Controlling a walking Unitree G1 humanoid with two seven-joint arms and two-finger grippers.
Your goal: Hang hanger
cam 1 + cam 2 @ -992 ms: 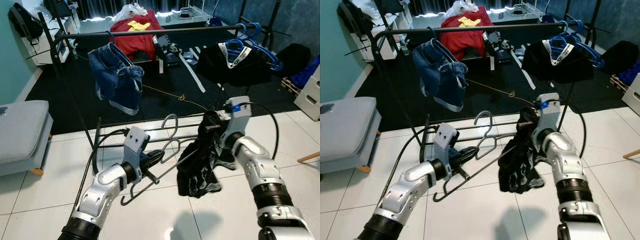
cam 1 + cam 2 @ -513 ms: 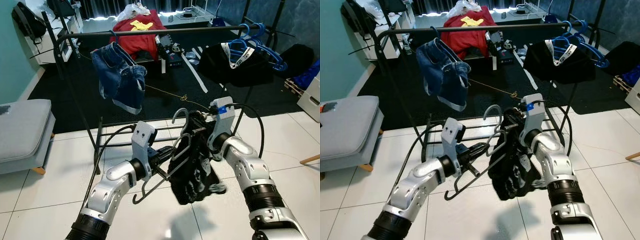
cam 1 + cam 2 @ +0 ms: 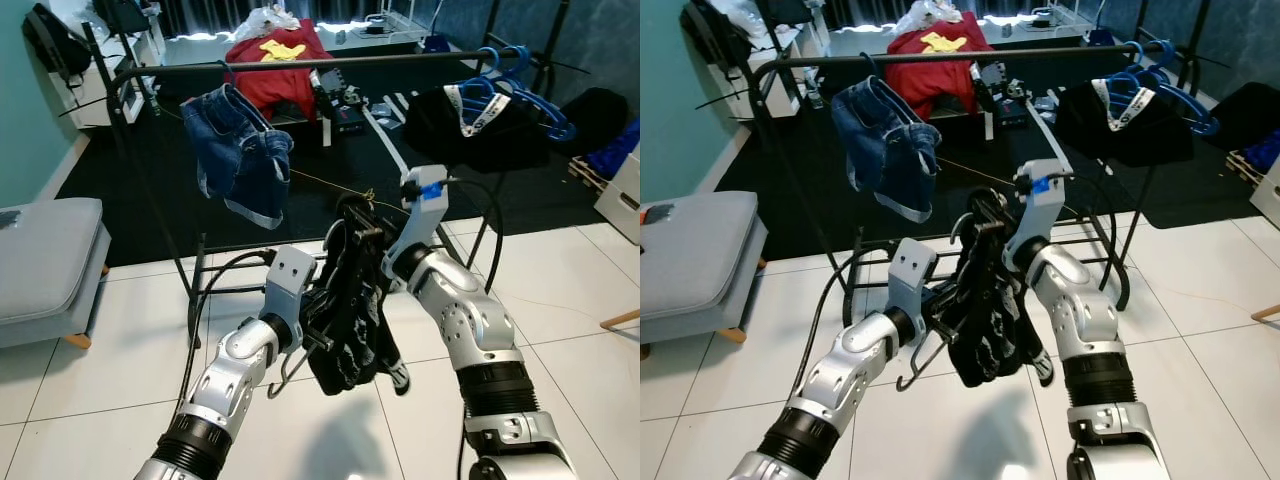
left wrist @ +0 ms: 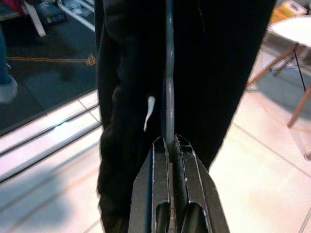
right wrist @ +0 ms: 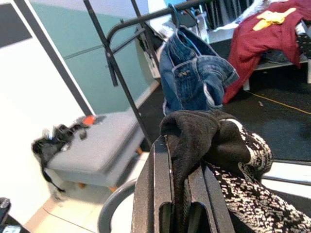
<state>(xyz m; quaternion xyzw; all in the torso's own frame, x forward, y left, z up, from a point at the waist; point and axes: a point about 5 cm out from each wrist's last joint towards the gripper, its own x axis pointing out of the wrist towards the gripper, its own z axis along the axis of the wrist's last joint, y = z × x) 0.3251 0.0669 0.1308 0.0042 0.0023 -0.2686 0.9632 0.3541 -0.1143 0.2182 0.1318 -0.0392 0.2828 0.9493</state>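
Starting at the far left, a grey bench [image 3: 45, 255] sits against the teal wall, and just past it the black clothes rack [image 3: 300, 66] runs across the room with blue denim shorts [image 3: 240, 150] hanging from its rail. Down low, the left gripper [image 3: 322, 318] has its fingers pinched together on the grey hanger [image 4: 168, 97]; the left wrist view shows the thin bar squeezed right between the two tips. A second ago that hanger lay out flat and bare beside the cloth; now both arms have swung in together and the black patterned garment [image 3: 350, 320] hangs beside it. Moving right, the right gripper [image 3: 362, 222] is clamped on a bunched fold of that garment, fingers closed tight around the cloth, and it has risen toward the rail. The hook of the hanger looks to sit up near that right gripper, though the dark cloth hides most of it, so I can't place it surely. Further right, blue hangers [image 3: 510, 85] and a black top [image 3: 480, 125] already hang on the rail. So the garment and hanger are still separate, held below the rail in front of the rack; putting the garment on the hanger, then lifting the hook over the bar, is what remains.
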